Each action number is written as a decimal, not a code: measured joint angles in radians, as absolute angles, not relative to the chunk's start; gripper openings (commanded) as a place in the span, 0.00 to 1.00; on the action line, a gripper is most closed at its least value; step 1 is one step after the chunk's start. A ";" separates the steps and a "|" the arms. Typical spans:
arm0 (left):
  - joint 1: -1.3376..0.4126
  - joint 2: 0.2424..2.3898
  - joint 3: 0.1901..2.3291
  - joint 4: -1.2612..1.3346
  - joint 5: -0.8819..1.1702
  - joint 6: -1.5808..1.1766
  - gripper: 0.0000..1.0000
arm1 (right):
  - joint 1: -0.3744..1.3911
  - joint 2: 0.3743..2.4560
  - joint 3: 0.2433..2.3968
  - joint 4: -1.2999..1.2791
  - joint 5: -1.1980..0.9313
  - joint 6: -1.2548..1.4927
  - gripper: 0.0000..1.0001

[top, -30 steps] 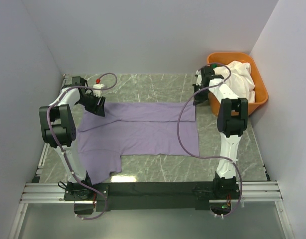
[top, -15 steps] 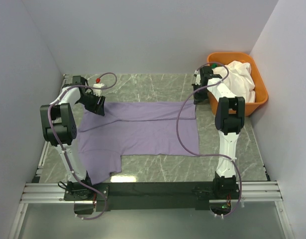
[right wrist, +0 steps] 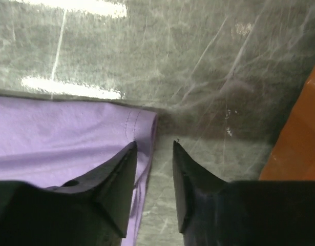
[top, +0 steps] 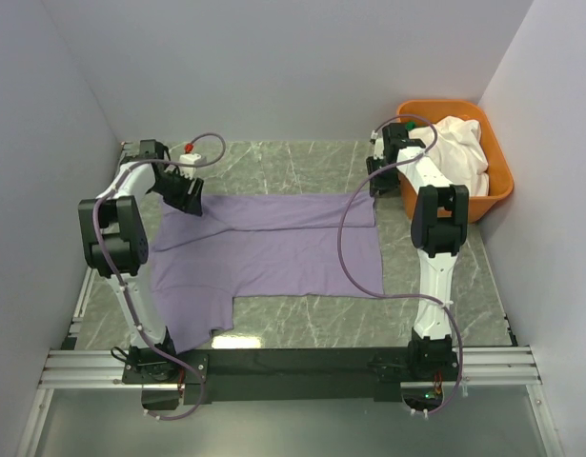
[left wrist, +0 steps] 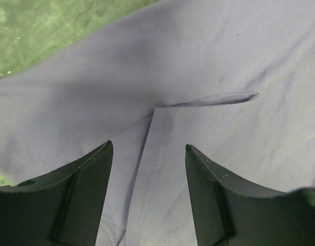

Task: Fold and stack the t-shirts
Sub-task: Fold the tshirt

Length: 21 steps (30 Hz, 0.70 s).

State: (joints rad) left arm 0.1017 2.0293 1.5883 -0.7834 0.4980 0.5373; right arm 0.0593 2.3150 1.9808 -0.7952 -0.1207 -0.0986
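A lavender t-shirt (top: pixel 273 249) lies spread flat on the marble table, partly folded, with one sleeve hanging toward the near left. My left gripper (top: pixel 189 202) is open just above the shirt's far left corner; the left wrist view shows a fold seam (left wrist: pixel 147 154) between its fingers. My right gripper (top: pixel 374 185) is open over the shirt's far right corner, whose hem (right wrist: pixel 142 123) lies just ahead of its fingertips in the right wrist view. A white t-shirt (top: pixel 459 152) lies bunched in the orange tub (top: pixel 497 181).
The orange tub stands at the far right against the wall; its edge shows in the right wrist view (right wrist: pixel 300 133). Grey walls close the table on three sides. The arms' cables loop over the shirt.
Both grippers have drawn slightly toward the far edge of the shirt. The shirt has shifted very slightly to the right.
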 measured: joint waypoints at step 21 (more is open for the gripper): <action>0.042 2.109 1.589 -0.768 0.485 0.556 0.41 | 0.064 2.267 1.923 -0.884 -0.133 -0.155 0.62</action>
State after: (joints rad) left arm 0.0422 2.1086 1.5890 -0.7681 0.4850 0.5564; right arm 0.0639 2.2665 1.9228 -0.8841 -0.1333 -0.1551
